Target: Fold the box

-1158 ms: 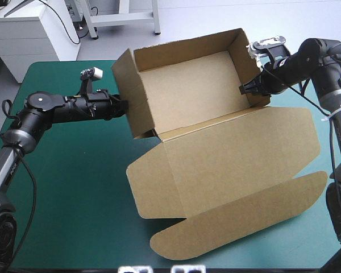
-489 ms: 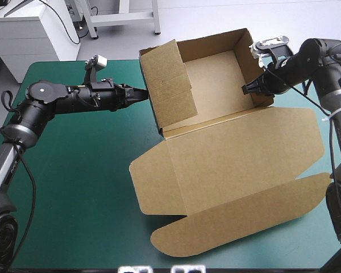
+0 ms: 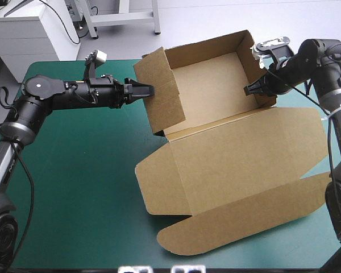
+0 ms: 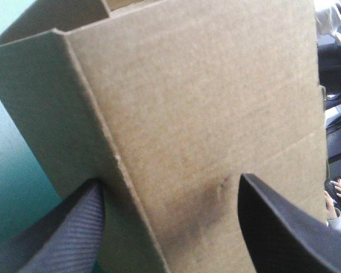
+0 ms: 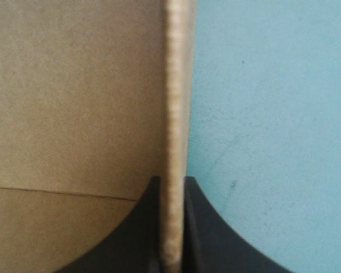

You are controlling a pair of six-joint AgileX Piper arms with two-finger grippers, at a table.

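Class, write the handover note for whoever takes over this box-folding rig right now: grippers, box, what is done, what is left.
The box sits on the teal-green table, with far and right walls up and the lid flat toward the near edge.
The left gripper is open, at the outer face of the left side panel, which stands tilted and untucked.
The right gripper is shut on the upright right wall.
Left to do: probably tuck the left side panel.
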